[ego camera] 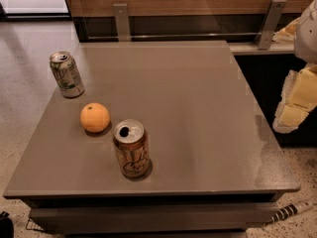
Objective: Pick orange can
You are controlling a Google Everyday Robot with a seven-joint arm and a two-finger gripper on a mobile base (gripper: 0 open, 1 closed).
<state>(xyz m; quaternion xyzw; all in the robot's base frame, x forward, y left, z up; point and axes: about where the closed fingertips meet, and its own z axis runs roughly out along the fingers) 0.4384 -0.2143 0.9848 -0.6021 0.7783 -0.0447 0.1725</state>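
The orange can [131,155] stands upright on the bench [198,108], just beside the orange fruit [94,117], to its front right; the green-and-white can [66,74] stands behind that fruit, slightly left. The end effector [293,105] hangs well right of the fruit, past the bench's side; it is open.

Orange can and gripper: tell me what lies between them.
In the camera view, only bare table lies between the orange can and the gripper, which hangs past the table's right edge.
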